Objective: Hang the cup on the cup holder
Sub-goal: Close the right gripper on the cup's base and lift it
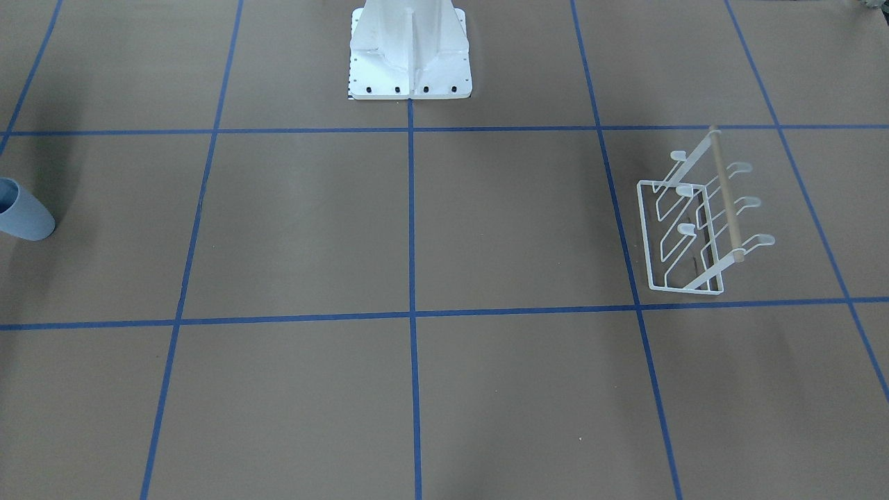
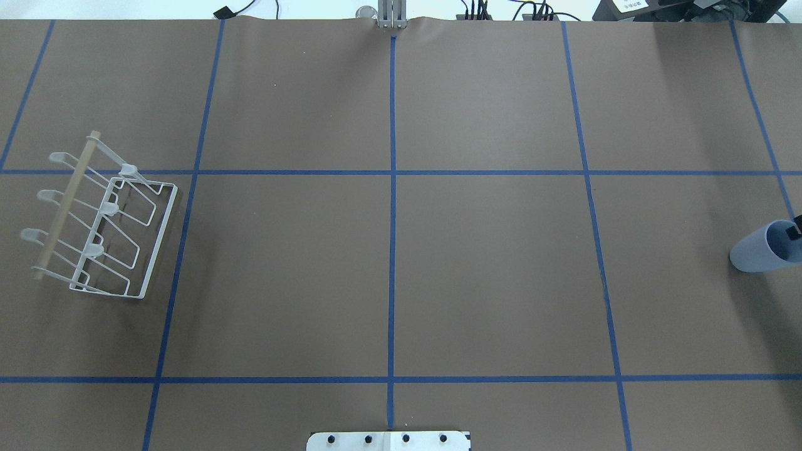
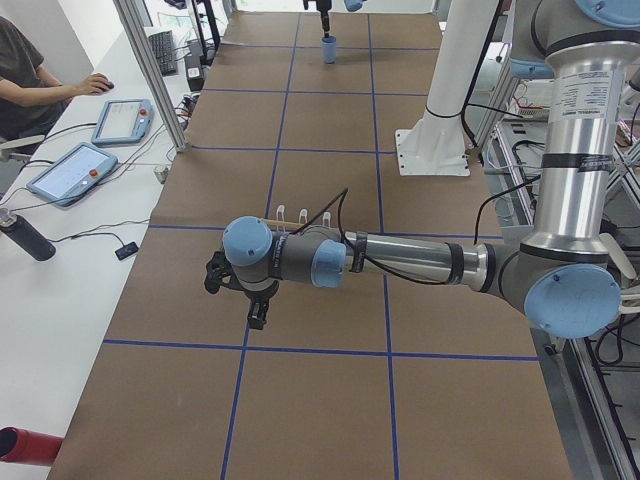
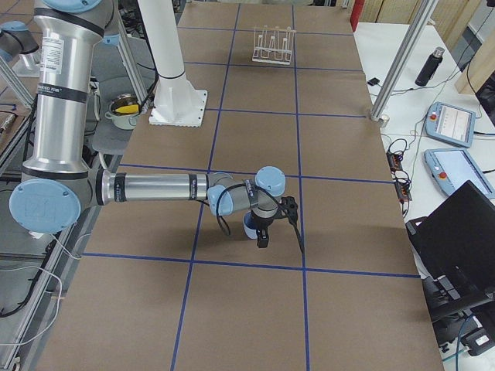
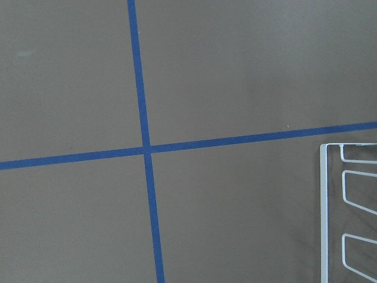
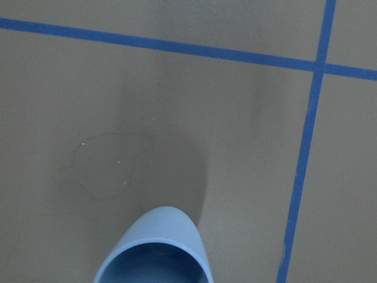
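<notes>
Overhead view, left to right. Cup holder (image 2: 110, 208): stands on the brown counter (image 2: 489, 269) at its far left, wooden rod (image 2: 66, 203) on the outer side, with nothing on its white prongs. Left claw (image 3: 245, 300): hangs above the counter near the cup holder, whose base corner enters the left wrist view. Whether it is released or clenched cannot be told. Blue tape lines (image 2: 392, 250): divide the counter into squares. Cup (image 2: 761, 247): pale blue, at the far right edge, standing mouth up, well apart from the cup holder. Right claw (image 4: 263, 236): directly over the cup, with a dark tip at the cup's mouth. Whether it grasps the cup cannot be told.
</notes>
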Controlling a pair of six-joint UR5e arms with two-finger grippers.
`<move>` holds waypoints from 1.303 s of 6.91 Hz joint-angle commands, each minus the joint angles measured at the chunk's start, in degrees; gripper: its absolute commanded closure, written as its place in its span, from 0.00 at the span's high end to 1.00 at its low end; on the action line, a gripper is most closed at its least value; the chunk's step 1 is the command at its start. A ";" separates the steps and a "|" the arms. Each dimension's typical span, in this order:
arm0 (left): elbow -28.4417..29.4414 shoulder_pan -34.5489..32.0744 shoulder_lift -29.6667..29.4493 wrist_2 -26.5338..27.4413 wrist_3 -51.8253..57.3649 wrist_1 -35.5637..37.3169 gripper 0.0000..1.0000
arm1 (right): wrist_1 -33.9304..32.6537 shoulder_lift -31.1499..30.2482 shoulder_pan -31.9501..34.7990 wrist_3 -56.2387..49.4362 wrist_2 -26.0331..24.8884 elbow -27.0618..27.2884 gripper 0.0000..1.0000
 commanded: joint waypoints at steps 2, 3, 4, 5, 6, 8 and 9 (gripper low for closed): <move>0.04 0.00 0.06 0.00 0.00 0.00 0.98 | 0.49 -0.04 -1.92 0.78 1.09 -3.09 0.95; 0.04 0.09 0.06 0.00 0.00 0.00 0.98 | 0.40 0.13 -2.28 1.30 1.18 -3.10 0.01; 0.04 0.09 0.06 0.00 0.00 0.00 0.98 | 0.40 0.57 -2.54 1.83 1.35 -3.10 0.00; 0.04 0.09 0.06 0.00 0.00 0.00 0.98 | 0.06 0.66 -2.54 1.83 1.27 -3.19 0.00; 0.13 0.09 0.06 0.00 0.00 0.00 0.98 | -0.04 0.66 -2.54 1.83 1.27 -3.19 0.00; 0.48 0.09 0.06 0.00 0.00 0.00 0.98 | 0.49 0.66 -2.54 1.83 1.44 -2.41 0.00; 1.18 0.35 -0.02 0.00 0.00 -0.35 0.98 | -0.38 1.01 -2.11 2.01 2.66 1.78 0.00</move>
